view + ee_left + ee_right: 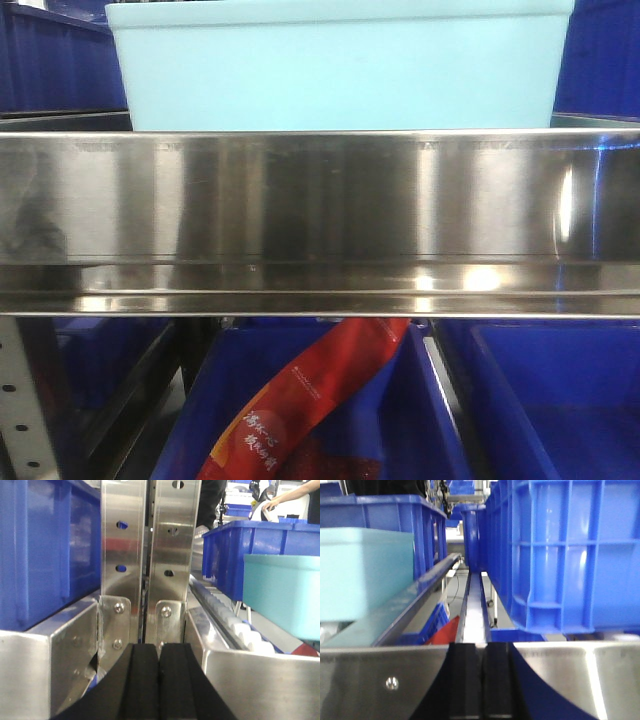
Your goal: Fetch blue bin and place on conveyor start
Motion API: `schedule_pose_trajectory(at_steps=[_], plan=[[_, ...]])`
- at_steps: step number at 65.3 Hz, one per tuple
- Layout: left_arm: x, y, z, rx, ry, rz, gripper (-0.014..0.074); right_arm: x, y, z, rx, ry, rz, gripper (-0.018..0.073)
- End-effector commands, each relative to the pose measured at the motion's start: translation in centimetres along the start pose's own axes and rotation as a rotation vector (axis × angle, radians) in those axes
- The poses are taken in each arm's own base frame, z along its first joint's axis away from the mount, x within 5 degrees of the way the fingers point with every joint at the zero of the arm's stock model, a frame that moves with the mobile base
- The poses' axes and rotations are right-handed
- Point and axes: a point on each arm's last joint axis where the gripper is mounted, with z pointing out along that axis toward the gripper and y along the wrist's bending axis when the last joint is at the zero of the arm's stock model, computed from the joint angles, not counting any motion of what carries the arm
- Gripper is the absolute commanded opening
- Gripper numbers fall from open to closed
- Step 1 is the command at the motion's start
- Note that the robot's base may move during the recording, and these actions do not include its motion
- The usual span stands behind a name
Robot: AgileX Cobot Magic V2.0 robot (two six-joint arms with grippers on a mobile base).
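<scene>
Up on the steel shelf: your blue bin (340,65) sits centred behind the shelf rail (320,200), its long side facing you and running left to right.
Bin and arms: it lies ahead and to the right of the left end effector (160,652) and ahead and to the left of the right end effector (482,652), so it sits between the two. You cannot tell which arm is nearer.
Left end effector: black pads (142,680) pressed together, holding nothing.
Right end effector: likewise closed on nothing.
Coming move: you will probably need both spread before reaching in at the bin's short ends.
Bin make: pale turquoise smooth plastic, walls tapering slightly, thin rim.
Shelf rail: bright brushed steel, mirror-like, hiding the bin's base from the front.
Neighbours: dark blue crates (570,555) of glossy ribbed plastic stand near it. More sit on the shelf below, one holding a red packet (300,400).
Rollers (240,625): white, in a row beside and below the bin.
Conveyor start: not in view.
</scene>
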Motion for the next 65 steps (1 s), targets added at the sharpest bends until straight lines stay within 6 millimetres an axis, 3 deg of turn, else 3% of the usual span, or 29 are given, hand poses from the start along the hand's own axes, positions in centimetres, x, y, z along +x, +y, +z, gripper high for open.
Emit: schedule_pose_trajectory(at_steps=[1,25,31,36,41,50,56,60,65], plan=[[-0.6,-0.1,-0.1,0.009,-0.055,0.006,-0.0111,-0.6,0.0,0.0,0.001,-0.056,-0.008,-0.0162],[-0.6,-0.1,-0.1,0.009,-0.050,0.006,-0.0111,-1.2,0.0,-0.1,0.004,-0.123,0.009,-0.0162],[-2.2,-0.1,-0.3,0.008,-0.061,0.006,-0.0111,-3.3,0.2,-0.5,-0.007,-0.109,0.008,-0.0153],[-4.1,-0.2,-0.6,0.007,-0.082,0.009,-0.0111,-5.0,0.4,-1.1,-0.017,-0.098,0.007,-0.0083],[-6.1,-0.3,-0.9,0.006,-0.098,0.008,-0.0085,-7.1,0.6,-1.8,-0.025,-0.124,0.005,0.0066],[-9.3,-0.4,-0.9,0.005,-0.109,0.008,0.0086,-10.0,0.9,-3.0,-0.035,-0.177,0.003,0.0395],[-10.7,-0.5,-0.7,0.025,-0.099,0.005,0.0273,-11.0,0.9,-3.4,-0.027,-0.237,-0.021,0.0573],[-11.7,-0.7,-0.7,0.053,-0.115,-0.003,0.0404,-11.2,0.9,-3.4,-0.022,-0.256,-0.035,0.0569],[-12.4,-0.9,-0.5,0.099,-0.101,-0.001,0.0503,-11.3,0.9,-3.5,-0.021,-0.264,-0.037,0.0569]])
